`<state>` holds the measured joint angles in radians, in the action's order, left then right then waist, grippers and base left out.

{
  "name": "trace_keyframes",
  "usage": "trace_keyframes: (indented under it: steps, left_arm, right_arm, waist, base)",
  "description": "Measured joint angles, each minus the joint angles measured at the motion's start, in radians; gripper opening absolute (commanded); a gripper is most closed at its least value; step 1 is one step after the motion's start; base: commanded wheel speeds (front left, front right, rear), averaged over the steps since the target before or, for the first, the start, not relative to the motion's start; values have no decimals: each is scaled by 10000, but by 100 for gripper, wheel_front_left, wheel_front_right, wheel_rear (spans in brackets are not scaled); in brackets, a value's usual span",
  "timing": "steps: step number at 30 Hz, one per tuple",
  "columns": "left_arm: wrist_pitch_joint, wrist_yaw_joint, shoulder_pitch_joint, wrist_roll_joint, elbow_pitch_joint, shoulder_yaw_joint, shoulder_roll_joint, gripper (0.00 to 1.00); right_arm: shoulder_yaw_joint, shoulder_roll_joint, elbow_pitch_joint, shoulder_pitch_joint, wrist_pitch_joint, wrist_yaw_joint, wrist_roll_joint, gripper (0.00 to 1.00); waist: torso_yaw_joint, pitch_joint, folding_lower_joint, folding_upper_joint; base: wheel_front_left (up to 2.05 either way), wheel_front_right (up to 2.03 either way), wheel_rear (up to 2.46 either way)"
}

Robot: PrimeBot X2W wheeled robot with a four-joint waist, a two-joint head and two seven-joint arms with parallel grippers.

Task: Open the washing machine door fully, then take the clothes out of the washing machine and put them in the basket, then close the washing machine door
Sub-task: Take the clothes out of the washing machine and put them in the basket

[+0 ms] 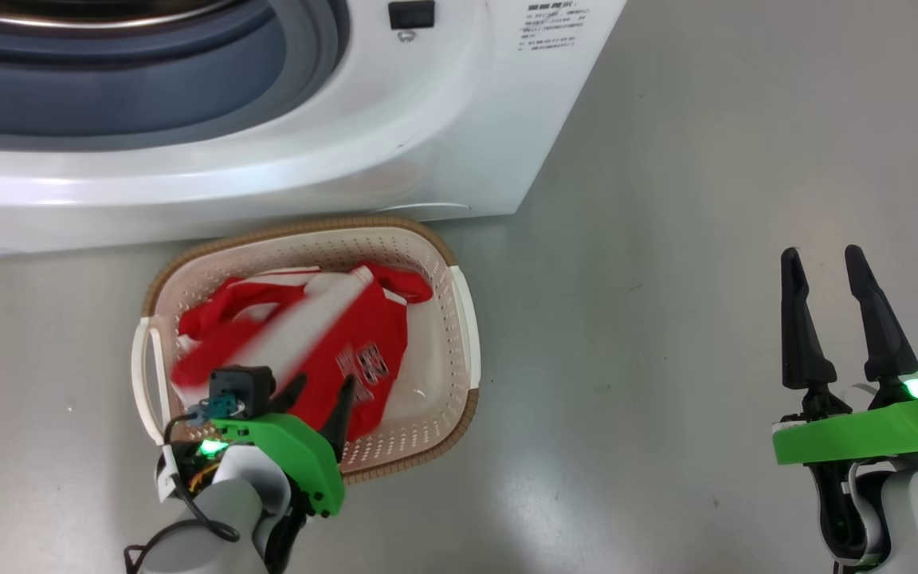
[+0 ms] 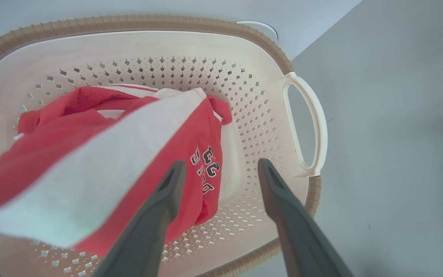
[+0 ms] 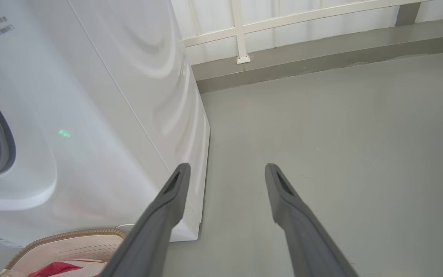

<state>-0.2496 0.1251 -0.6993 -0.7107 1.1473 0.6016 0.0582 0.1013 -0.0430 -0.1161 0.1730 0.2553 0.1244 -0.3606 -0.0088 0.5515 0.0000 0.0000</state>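
The clothes (image 1: 363, 335), red with a white band and partly blurred, lie in the basket (image 1: 309, 229) just under and ahead of the left gripper (image 1: 319, 399), whose fingers are spread and pinch nothing. The left arm tilts down over the basket's near rim. Beyond the basket stands the washing machine (image 1: 443, 135), its grey-blue door seal (image 1: 188, 96) exposed. The right gripper (image 1: 823, 257), also spread and empty, hovers over the grey floor (image 1: 666, 319), well to the side.

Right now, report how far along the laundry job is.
Done: the washer's mouth stands open and red clothes lie in the basket. In hand: the left gripper hangs over them, fingers apart, gripping nothing; the right gripper is open over the floor. Left: closing the door. Whether more remains inside cannot be told.
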Motion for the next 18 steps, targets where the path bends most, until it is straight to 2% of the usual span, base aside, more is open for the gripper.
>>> trace_keyframes:
  steps: [9, 18]
  left_arm:
    - [0, 0, 84, 63, -593, -437, 234, 100]
    - [0, 0, 873, 1147, -1837, -1985, 472, 100]
  right_arm:
    - [-121, 0, -123, -58, 0, 0, 0, 100]
    - [-146, 0, -276, -200, 0, 0, 27, 100]
  waist:
    - [27, -461, 0, 0]
    - [108, -1161, 0, 0]
  base:
    - [0, 0, 0]
    - [0, 0, 0]
